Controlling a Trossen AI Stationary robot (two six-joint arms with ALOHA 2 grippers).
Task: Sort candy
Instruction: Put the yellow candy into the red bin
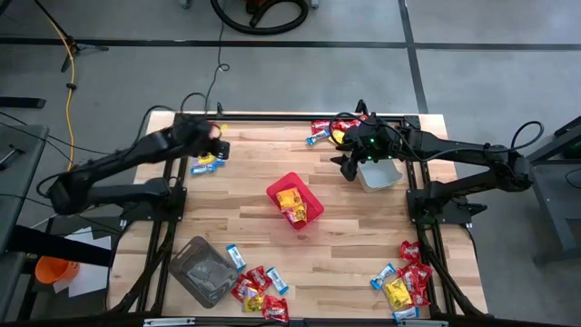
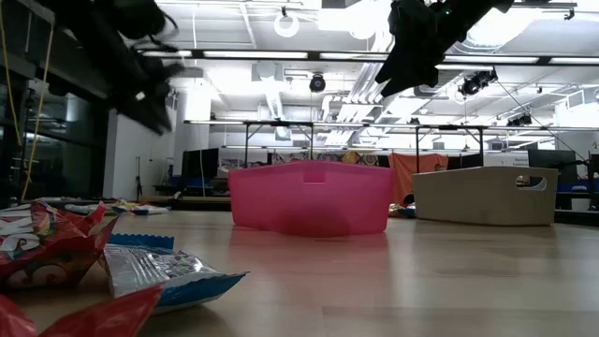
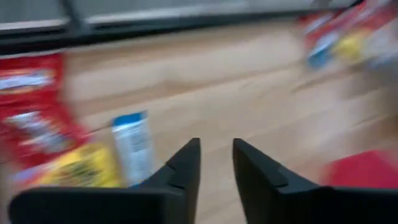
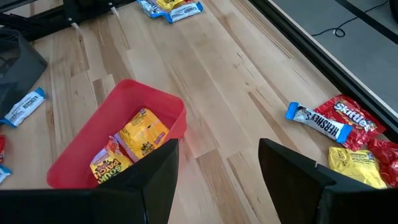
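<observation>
Candy lies in several heaps on the wooden table: a few packets (image 1: 207, 163) at the far left, a heap (image 1: 322, 129) at the far edge, one (image 1: 259, 291) at the near edge and one (image 1: 405, 285) at the near right. My left gripper (image 1: 221, 145) hangs open over the far-left packets. Its wrist view shows a blue-and-white packet (image 3: 132, 147), a yellow one (image 3: 81, 168) and red ones (image 3: 31, 106) beyond its empty fingers (image 3: 186, 163). My right gripper (image 4: 217, 146) stands part open and empty above the table, between the red bin (image 4: 118, 134) and the clear tub (image 1: 379, 173).
The red bin (image 1: 295, 200) at the table's middle holds yellow packets (image 4: 142, 138). A grey tub (image 1: 201, 270) stands at the near left, and the clear tub at the far right under my right arm. Bare wood lies between the bins.
</observation>
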